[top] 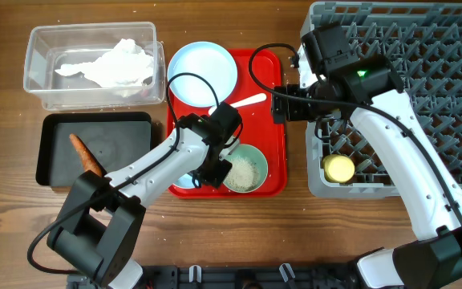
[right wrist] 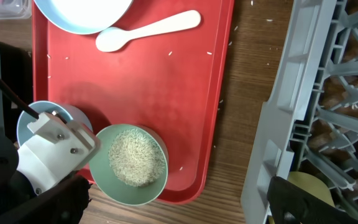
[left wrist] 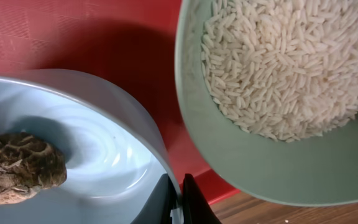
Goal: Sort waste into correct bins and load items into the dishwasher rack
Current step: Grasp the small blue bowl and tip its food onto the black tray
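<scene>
My left gripper [left wrist: 176,202] is shut on the rim of a pale blue bowl [left wrist: 98,155] that holds a brown food scrap [left wrist: 17,168]. This bowl [top: 182,182] sits at the front left of the red tray. Just to the right of it is a green-tinted bowl [top: 245,169] full of white rice [left wrist: 284,68]. The blue plate [top: 203,74] and white spoon [top: 243,102] lie further back on the tray. My right gripper [top: 282,104] hangs open over the tray's right edge, holding nothing. A yellow cup [top: 338,167] stands in the grey rack [top: 423,88].
The clear tub [top: 42,88] at the back left holds crumpled tissue [top: 115,64]. A carrot piece [top: 87,154] lies in the black tray [top: 119,136] in front of it. Loose rice grains dot the red tray [top: 273,156] and the wood beside it.
</scene>
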